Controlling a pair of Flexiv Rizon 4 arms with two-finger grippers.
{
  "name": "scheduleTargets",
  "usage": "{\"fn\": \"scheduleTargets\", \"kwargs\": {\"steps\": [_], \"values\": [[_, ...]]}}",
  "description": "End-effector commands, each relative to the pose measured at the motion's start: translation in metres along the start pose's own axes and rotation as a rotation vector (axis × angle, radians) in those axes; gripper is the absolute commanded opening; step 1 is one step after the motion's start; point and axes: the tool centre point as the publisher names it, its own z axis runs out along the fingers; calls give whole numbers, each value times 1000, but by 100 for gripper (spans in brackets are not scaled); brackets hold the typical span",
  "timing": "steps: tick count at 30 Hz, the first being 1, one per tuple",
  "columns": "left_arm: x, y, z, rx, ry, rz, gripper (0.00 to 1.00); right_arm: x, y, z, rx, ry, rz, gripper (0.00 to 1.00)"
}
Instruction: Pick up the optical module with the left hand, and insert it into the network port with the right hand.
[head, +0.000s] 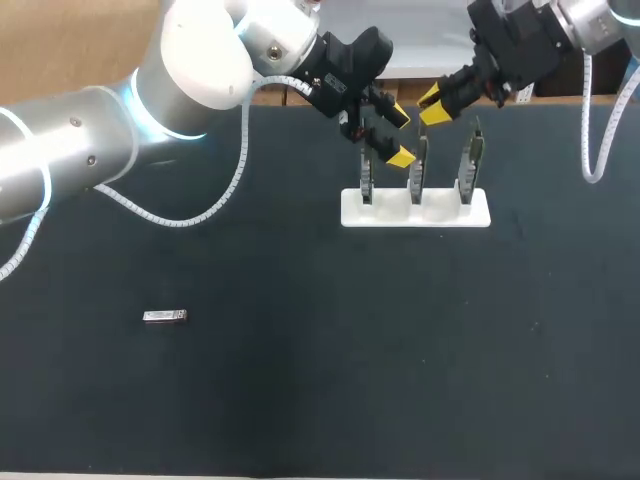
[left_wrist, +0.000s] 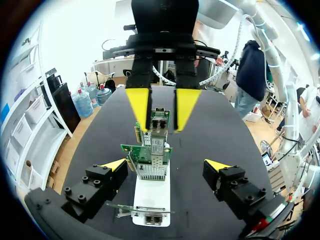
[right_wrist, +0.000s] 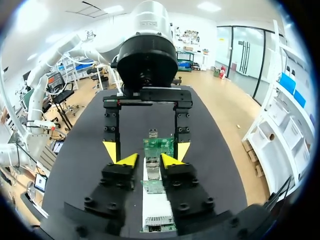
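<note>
A white stand (head: 352, 213) at the far side of the black counter (head: 320, 390) holds three green network cards (head: 418, 165). The cards stand upright in a row, one to each slot. In the left wrist view the stand (left_wrist: 150, 197) runs away from the camera with the cards one behind another, and metal port cages (left_wrist: 154, 169) show on their faces.

The left gripper (head: 398, 136) hangs over the stand's left end, beside the first card. Its yellow-tipped fingers (left_wrist: 115, 164) are spread wide on either flank of the stand and touch nothing. The right gripper (head: 435, 105) hovers above the middle of the row, facing the left one tip to tip. Its fingers (right_wrist: 127, 160) are drawn near each other with a narrow gap between them. Through that gap the right wrist view looks along the row of cards to the stand (right_wrist: 156, 205) below. From the head view the fingers sit clear above the card tops and clamp nothing.

The optical module (head: 165, 316), a small silver bar, lies flat on the counter towards the near left. It is well apart from the stand and from both grippers. A white coiled cable (head: 236, 170) hangs from the left arm above the counter.
</note>
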Motion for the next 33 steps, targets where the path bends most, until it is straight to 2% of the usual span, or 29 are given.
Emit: {"fn": "scheduleTargets", "kwargs": {"steps": [1,12,13,15,24,33], "values": [[-1,2,0,5,5,-1,100,-2,2,-3,5,-16,9,100],[-1,2,0,5,5,-1,100,-10,-1,-13,-1,-70,41,100],[-1,2,0,5,5,-1,100,-11,-1,-14,0,-72,40,70],[-1,2,0,5,5,-1,100,-13,-1,-15,5,-77,33,2],[-1,2,0,5,5,-1,100,-20,1,-18,7,-90,11,0],[-1,2,0,5,5,-1,100,-16,-2,-12,2,-77,22,0]]}}
